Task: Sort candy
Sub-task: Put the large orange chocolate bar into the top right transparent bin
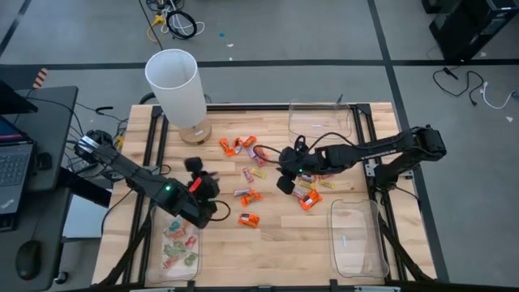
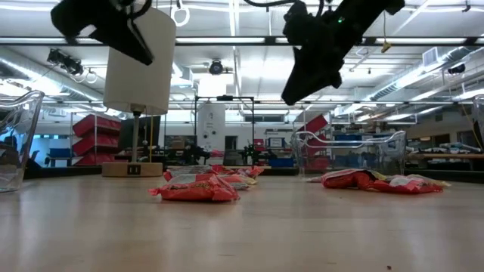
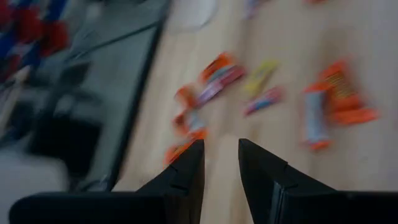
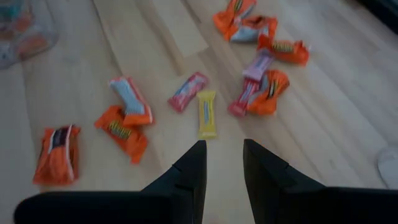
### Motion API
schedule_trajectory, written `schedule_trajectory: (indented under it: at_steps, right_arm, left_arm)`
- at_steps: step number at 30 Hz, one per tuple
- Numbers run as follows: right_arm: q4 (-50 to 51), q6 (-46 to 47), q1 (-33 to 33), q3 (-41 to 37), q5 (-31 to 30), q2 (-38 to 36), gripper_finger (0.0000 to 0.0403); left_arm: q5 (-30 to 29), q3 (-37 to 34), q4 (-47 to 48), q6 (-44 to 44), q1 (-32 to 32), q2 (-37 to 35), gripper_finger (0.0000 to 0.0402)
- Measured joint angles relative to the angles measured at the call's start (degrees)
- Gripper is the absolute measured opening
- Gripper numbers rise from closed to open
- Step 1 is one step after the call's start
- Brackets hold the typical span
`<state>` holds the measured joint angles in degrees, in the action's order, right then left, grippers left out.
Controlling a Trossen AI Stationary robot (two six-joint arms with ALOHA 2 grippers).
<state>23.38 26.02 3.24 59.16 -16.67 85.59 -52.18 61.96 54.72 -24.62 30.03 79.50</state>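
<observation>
High view: the left gripper (image 1: 197, 174) and right gripper (image 1: 287, 174) are held raised above the scattered candy (image 1: 248, 219), jaws slightly parted, nothing gripped.

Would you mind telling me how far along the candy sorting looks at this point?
Done: several candies lie in the near-left tray. In hand: nothing; the left gripper and right gripper both hover empty with a narrow gap over the table. Left: the loose candy scattered mid-table, and the near-right tray looks nearly empty.
</observation>
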Motion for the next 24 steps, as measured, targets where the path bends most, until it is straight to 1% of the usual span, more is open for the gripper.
schedule_trajectory:
  at_steps: [3, 6, 7, 10, 12, 17, 22, 24]
  right_arm:
    - [2.9, 0.8, 1.0, 0.0, 0.0, -1.3, 0.0091]
    - [5.5, 1.3, 1.2, 0.0, 0.0, -2.3, 0.0091]
    - [6.2, 1.4, 1.2, 0.0, 0.0, -2.4, 0.0091]
    - [7.3, 1.4, 1.2, 0.0, 0.0, -2.8, 0.0091]
    - [7.3, 1.0, 1.2, 0.0, 0.0, -2.8, 0.0091]
    - [7.3, -1.7, 1.2, 0.0, -0.5, -2.8, 0.0091]
    - [7.3, -5.4, 1.3, 0.0, -2.7, -2.8, 0.0091]
    - [7.3, -7.6, 1.6, 0.0, -2.4, -2.8, 0.0091]
  left_arm:
    - [4.0, -2.1, -11.6, 14.8, -1.3, 0.0, 0.0101]
    - [7.5, -3.2, -20.4, 25.1, -4.1, -0.1, 0.0101]
    - [9.6, -3.5, -22.8, 27.8, -5.4, -0.2, 0.0101]
    - [19.1, -5.4, -29.8, 34.5, -9.6, -0.2, 0.0101]
    - [24.2, -6.7, -34.1, 38.0, -12.2, -0.2, 0.0101]
    - [33.5, -9.0, -40.8, 43.0, -18.1, -0.2, 0.0101]
    - [46.0, -14.9, -55.7, 46.7, -24.2, -0.2, 0.0101]
    - [48.1, -17.1, -60.1, 46.7, -26.0, -0.2, 0.0101]
